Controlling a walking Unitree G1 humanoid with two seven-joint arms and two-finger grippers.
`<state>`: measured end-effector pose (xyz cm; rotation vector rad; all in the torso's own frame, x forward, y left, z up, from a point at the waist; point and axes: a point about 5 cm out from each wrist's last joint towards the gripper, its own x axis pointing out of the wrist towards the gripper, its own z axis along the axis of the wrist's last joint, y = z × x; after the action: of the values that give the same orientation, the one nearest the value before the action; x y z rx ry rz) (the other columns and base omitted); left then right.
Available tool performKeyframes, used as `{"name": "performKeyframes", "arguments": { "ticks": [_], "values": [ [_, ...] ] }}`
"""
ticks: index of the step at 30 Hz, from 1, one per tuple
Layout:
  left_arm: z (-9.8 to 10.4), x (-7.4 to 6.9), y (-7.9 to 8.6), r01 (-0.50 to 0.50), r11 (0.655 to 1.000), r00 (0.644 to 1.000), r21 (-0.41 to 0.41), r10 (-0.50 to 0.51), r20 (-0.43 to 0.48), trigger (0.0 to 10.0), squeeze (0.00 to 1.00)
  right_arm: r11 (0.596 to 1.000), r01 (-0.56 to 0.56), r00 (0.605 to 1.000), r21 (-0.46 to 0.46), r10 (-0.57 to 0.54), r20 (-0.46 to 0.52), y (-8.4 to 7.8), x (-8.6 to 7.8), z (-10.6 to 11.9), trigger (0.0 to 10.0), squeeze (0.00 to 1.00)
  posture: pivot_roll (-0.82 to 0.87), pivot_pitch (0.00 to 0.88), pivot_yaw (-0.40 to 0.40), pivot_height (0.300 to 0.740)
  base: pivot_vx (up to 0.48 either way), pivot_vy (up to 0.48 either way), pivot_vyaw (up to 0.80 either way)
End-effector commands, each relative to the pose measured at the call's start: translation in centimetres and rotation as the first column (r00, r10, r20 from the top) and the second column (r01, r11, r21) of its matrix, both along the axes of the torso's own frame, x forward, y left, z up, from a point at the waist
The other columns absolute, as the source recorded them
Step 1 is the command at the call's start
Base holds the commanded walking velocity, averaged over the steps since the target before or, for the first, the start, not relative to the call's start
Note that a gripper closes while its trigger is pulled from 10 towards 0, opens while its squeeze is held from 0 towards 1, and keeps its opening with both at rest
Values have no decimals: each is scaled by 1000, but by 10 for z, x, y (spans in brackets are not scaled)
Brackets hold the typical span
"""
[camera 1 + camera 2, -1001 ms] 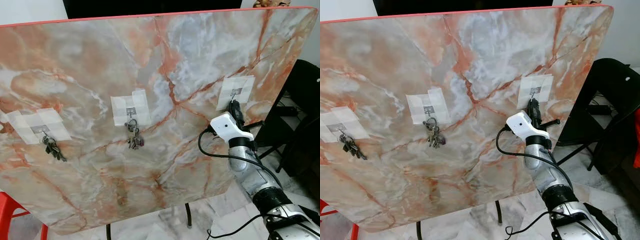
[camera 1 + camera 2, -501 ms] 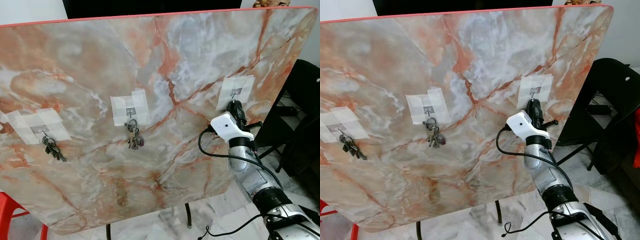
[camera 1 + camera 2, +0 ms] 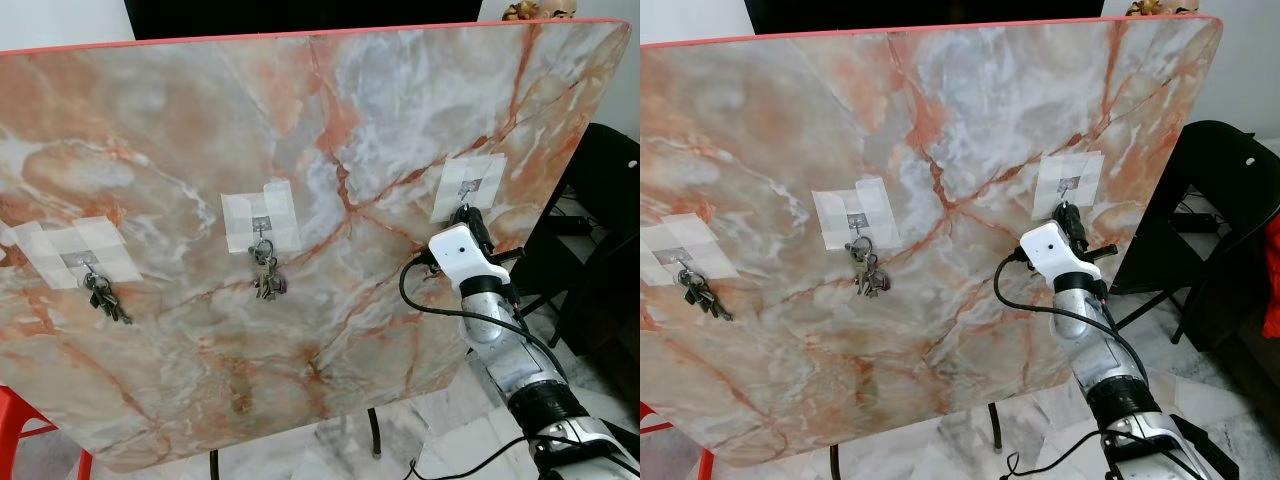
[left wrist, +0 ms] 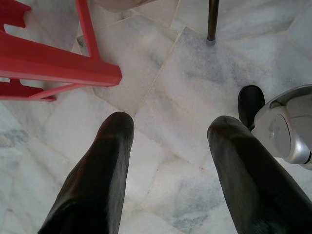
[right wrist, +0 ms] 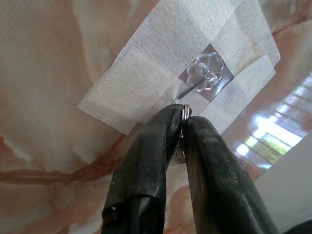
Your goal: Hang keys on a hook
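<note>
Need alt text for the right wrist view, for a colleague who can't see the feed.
The right gripper pinches a silver key ring between its two black fingers, just below a clear hook. White tape holds the hook to an orange-veined marble board. The ring sits near the hook's tip; whether it is hooked on is unclear.

A marble board (image 3: 330,120) stands tilted, with three taped hooks. Keys (image 3: 105,297) hang on the left hook (image 3: 84,262) and more keys (image 3: 267,278) on the middle hook (image 3: 261,226). The right gripper (image 3: 468,215) reaches just under the right hook (image 3: 467,186).
</note>
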<state>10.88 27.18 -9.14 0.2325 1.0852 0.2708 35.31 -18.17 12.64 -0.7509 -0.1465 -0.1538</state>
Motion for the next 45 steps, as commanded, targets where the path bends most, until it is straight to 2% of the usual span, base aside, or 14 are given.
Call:
{"name": "performKeyframes", "arguments": {
  "ticks": [1, 5, 10, 11, 12, 15, 19, 20, 21, 22, 25, 32, 37, 45],
  "values": [
    [0, -1, 2, 7, 1000, 1000, 10, -7, -16, 10000, 0, 1000, -23, 989, -6, 22, -143, 1, -10, -29, 10000, 0, 16, 0, -12, 740, 0, 0, 0],
    [0, -1, 2, 7, 1000, 1000, 11, -7, -16, 10000, 0, 1000, -8, 993, -8, 7, -117, -2, -7, -23, 10000, 0, 18, 0, -14, 740, 0, 0, 0],
    [0, -2, 2, 4, 1000, 1000, 10, -3, -16, 10000, 0, 999, 28, 999, 16, -27, -36, -6, -3, -9, 10000, 0, 20, 0, -13, 740, 0, 0, 0],
    [0, -2, 2, 4, 1000, 1000, 10, -3, -16, 10000, 0, 999, 34, 999, 25, -33, -25, -6, -3, -7, 10000, 247, 21, 0, -13, 740, 0, 0, 0],
    [0, -2, 2, 3, 1000, 1000, 10, -3, -16, 10000, 0, 998, 51, 999, 35, -51, -1, -8, -1, -2, 10000, 1000, 21, 0, -13, 740, 0, 0, 0],
    [0, -2, 2, 4, 1000, 1000, 10, -3, -17, 10000, 0, 996, 64, 998, 62, -65, 6, -10, 1, 2, 10000, 1000, 20, 0, -13, 740, 0, 0, 0],
    [0, -2, 2, 3, 1000, 1000, 10, -3, -16, 10000, 0, 996, 39, 999, 81, -36, -33, -9, 3, -1, 10000, 1000, 22, 0, -14, 740, 0, 0, 0],
    [0, -2, 2, 3, 1000, 1000, 10, -3, -16, 10000, 0, 996, 34, 999, 86, -31, -40, -9, 3, -2, 10000, 98, 21, 0, -14, 740, 0, 0, 0],
    [0, -2, 2, 3, 1000, 1000, 10, -3, -16, 10000, 0, 995, 31, 999, 90, -27, -44, -9, 3, -2, 10000, 98, 21, 0, -14, 740, 0, 0, 0],
    [0, -2, 2, 3, 1000, 1000, 10, -3, -16, 10000, 0, 995, 32, 999, 90, -28, -44, -11, 3, -2, 10000, 0, 21, 0, -15, 740, 0, 0, 0],
    [0, -2, 2, 2, 1000, 1000, 9, -2, -17, 10000, 0, 995, 40, 999, 92, -37, -41, -13, 2, -2, 10000, 0, 20, 0, -14, 740, 0, 0, 0],
    [0, -2, 2, 4, 1000, 1000, 9, -4, -18, 10000, 0, 983, 5, 998, 182, 7, -66, -15, 1, -3, 10000, 0, 20, 0, -15, 740, 0, 0, 0],
    [0, -2, 2, 2, 1000, 1000, 9, -2, -17, 10000, 0, 974, 34, 999, 224, -32, -11, -31, -1, 7, 10000, 0, 18, 0, -15, 740, 0, 0, 0],
    [0, -1, 2, 5, 1000, 1000, 9, -4, -18, 10000, 0, 976, 55, 997, 209, -66, 48, -39, -7, 13, 10000, 0, 15, 0, -13, 740, 0, 0, 0]
  ]
}}
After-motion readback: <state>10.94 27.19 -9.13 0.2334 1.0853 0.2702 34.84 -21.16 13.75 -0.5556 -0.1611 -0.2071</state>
